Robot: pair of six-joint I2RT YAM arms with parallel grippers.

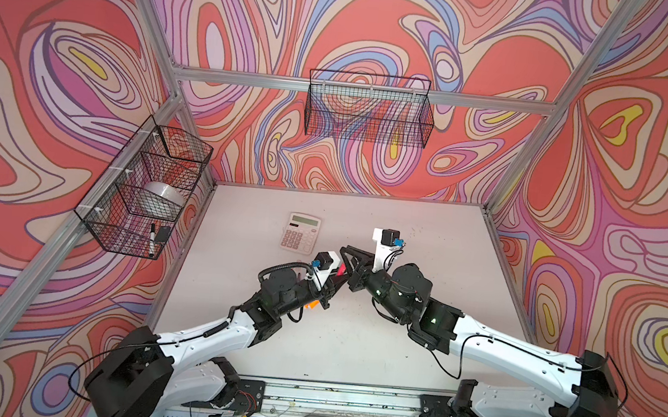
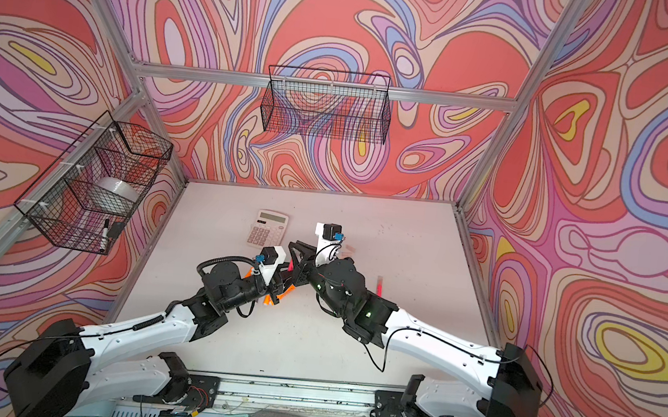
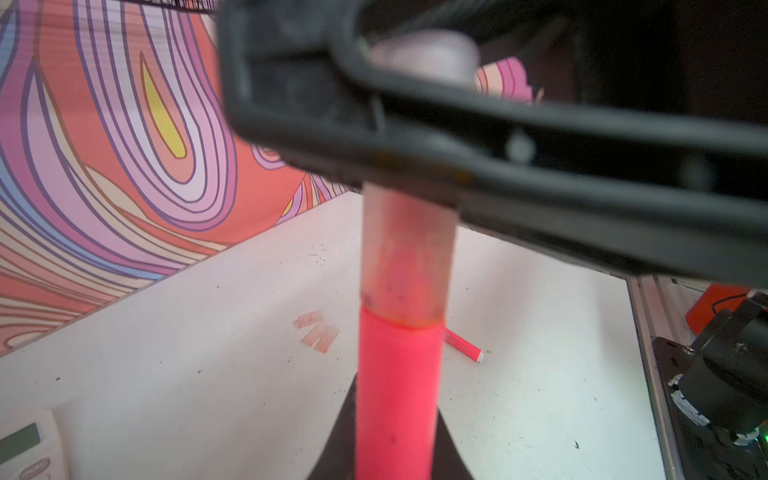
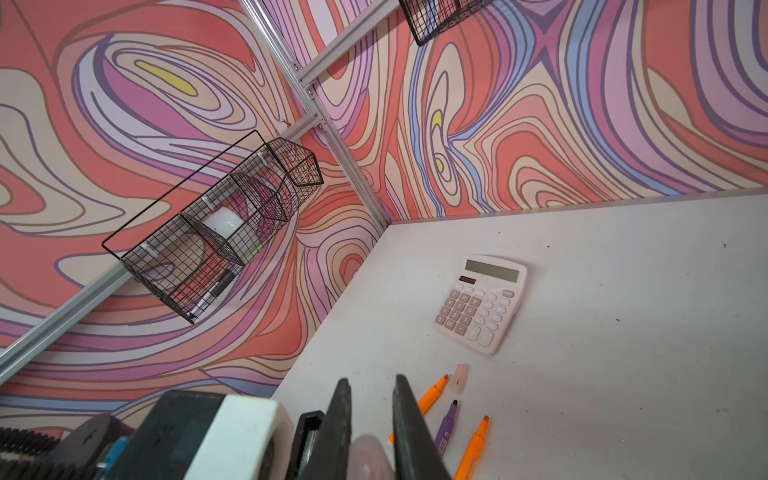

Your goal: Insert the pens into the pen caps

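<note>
Pink-red plastic highlighter pen [image 3: 397, 395] runs up the middle of the left wrist view, above the white tabletop [image 3: 166, 395]. The left gripper [image 3: 395, 419] is clamped on its lower end, which keeps the tip end free. That tip sits inside a pale translucent stubby cap [image 3: 409, 249], which the right gripper [image 4: 372, 415] pinches crosswise, probably so the two can be pushed together along one line. At the lower right of the right wrist view, two orange tapered pens [image 4: 434, 395] and a purple pen [image 4: 446, 424] lie uncapped beside a loose pale cap [image 4: 460, 378], apparently pairs left to do.
</note>
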